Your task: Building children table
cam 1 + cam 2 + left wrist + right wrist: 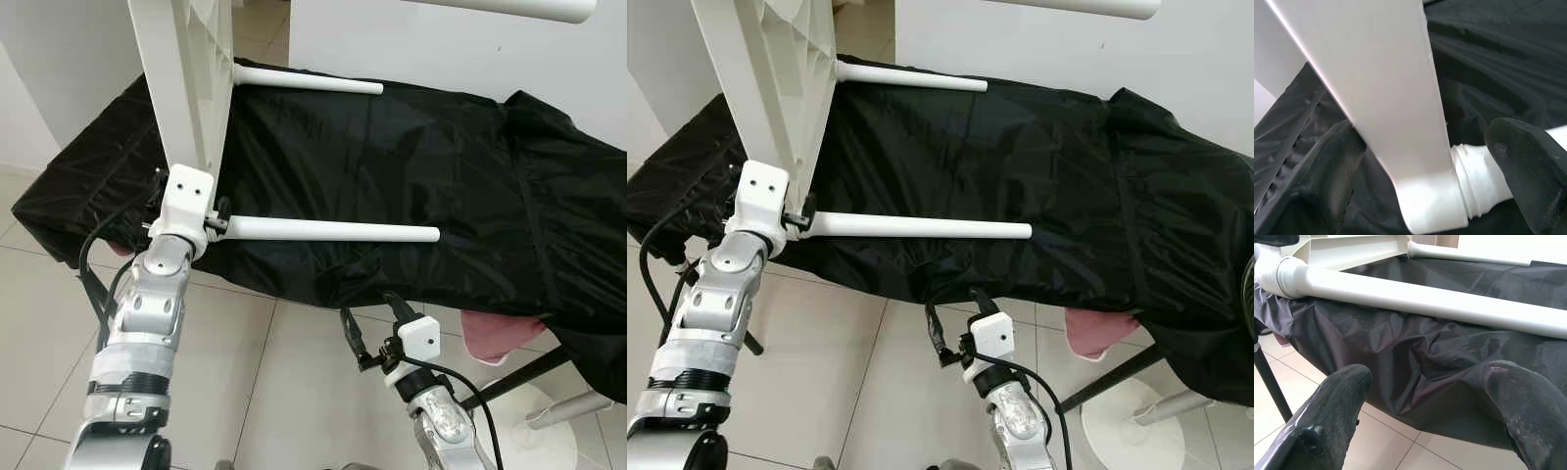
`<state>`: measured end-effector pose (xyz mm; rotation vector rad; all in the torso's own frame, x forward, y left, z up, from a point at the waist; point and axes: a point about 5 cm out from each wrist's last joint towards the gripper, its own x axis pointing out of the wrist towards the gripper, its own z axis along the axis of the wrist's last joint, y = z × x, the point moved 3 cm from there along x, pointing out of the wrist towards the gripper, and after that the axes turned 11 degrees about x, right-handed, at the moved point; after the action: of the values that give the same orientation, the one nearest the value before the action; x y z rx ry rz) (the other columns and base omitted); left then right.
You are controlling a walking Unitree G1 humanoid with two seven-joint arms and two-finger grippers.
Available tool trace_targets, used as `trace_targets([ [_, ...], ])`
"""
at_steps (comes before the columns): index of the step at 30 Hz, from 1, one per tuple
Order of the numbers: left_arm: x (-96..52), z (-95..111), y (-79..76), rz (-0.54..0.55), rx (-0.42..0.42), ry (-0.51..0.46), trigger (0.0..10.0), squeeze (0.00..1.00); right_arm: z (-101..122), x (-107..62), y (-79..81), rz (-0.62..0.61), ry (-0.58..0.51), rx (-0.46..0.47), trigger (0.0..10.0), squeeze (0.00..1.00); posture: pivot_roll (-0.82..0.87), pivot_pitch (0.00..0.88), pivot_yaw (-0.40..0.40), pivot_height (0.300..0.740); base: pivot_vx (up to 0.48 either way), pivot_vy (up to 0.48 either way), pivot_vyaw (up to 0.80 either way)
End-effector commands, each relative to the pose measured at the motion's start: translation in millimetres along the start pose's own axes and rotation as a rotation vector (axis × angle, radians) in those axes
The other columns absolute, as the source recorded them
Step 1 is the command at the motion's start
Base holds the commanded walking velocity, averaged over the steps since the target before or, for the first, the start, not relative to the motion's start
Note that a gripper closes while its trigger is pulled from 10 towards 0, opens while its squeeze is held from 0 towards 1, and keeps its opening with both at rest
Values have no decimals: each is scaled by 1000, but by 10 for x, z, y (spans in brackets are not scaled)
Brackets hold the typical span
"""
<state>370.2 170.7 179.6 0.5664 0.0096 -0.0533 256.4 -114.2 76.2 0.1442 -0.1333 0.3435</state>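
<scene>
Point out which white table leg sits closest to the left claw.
The lower leg, whose threaded base lies right at the left claw on the tabletop corner. The other leg joins farther up, across the black cloth.

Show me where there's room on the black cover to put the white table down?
The black cover is bare between the two white legs and out to its far right side. It is crowded at the left end, where the left end effector is open around a corner of the white tabletop, which stands on edge. The right end effector hangs open over the floor tiles.
</scene>
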Motion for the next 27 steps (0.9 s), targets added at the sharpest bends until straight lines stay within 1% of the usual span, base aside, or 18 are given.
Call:
trace_targets([
  [1, -34, 13, -137, -149, 23, -22, 10000, 0, -30, -25, -24, -4, 18, 1, 10000, 0, 11, 24, -43, 740, 0, 0, 0],
  [2, -62, -32, -113, -143, 60, -15, 10000, 0, -31, -22, -20, -1, 18, 2, 10000, 0, 17, 21, -48, 740, 0, 0, 0],
  [3, -72, -83, -79, -128, 118, -7, 10000, 0, -33, -16, -12, 5, 19, 2, 10000, 0, 22, 18, -51, 740, 0, 0, 0],
  [4, -72, -83, -79, -128, 118, -7, 10000, 0, -33, -16, -12, 5, 19, 2, 10000, 0, 22, 18, -51, 740, 0, 0, 0],
  [5, -82, -115, -59, -120, 157, -1, 10000, 0, -35, -11, -6, 9, 19, 2, 10000, 0, 22, 18, -51, 740, 0, 0, 0],
  [6, -82, -115, -59, -120, 157, -1, 10000, 0, -35, -11, -6, 9, 19, 2, 10000, 0, 22, 18, -51, 740, 0, 0, 0],
  [7, -81, -141, -37, -113, 189, 10, 10000, 0, -37, -4, 0, 13, 20, 3, 10000, 0, 25, 16, -54, 740, 0, 0, 0],
  [9, -6, -111, 78, -54, 235, -4, 10000, 0, -37, 19, 15, 21, 19, 5, 10000, 0, 27, 14, -56, 740, 0, 0, 0],
  [10, -6, -111, 78, -54, 235, -4, 10000, 0, -37, 19, 15, 21, 19, 5, 10000, 0, 27, 14, -56, 740, 0, 0, 0],
  [11, 45, -81, 159, -2, 244, -9, 10000, 0, -38, 31, 25, 25, 18, 7, 10000, 0, 27, 14, -56, 740, 0, 0, 0],
  [15, 85, -68, 208, 26, 253, -3, 10000, 0, -35, 36, 25, 25, 16, 7, 10000, 0, 22, 15, -53, 740, 0, 0, 0],
  [17, 142, -50, 271, 65, 282, -10, 10000, 0, -29, 40, 23, 22, 13, 4, 10000, 0, 19, 16, -52, 740, 0, 0, 0],
  [18, 142, -50, 271, 65, 282, -10, 10000, 0, -29, 40, 23, 22, 13, 4, 10000, 0, 19, 16, -52, 740, 0, 0, 0],
  [21, 196, -79, 346, 99, 337, 0, 10000, 0, -22, 42, 15, 16, 11, 2, 10000, 0, 9, 23, -49, 740, 0, 0, 0],
  [23, 207, -90, 373, 112, 353, 5, 10000, 0, -20, 42, 13, 15, 11, 2, 10000, 0, 9, 23, -49, 740, 0, 0, 0],
  [24, 221, -107, 428, 137, 379, 17, 10000, 0, -17, 38, 14, 14, 10, 1, 10000, 0, 5, 27, -47, 740, 0, 0, 0],
  [26, 236, -119, 483, 161, 399, 26, 10000, 0, -15, 36, 14, 14, 9, 0, 10000, 0, 6, 28, -48, 740, 0, 0, 0],
  [27, 236, -119, 483, 161, 399, 26, 10000, 0, -15, 36, 14, 14, 9, 0, 10000, 0, 6, 28, -48, 740, 0, 0, 0],
])
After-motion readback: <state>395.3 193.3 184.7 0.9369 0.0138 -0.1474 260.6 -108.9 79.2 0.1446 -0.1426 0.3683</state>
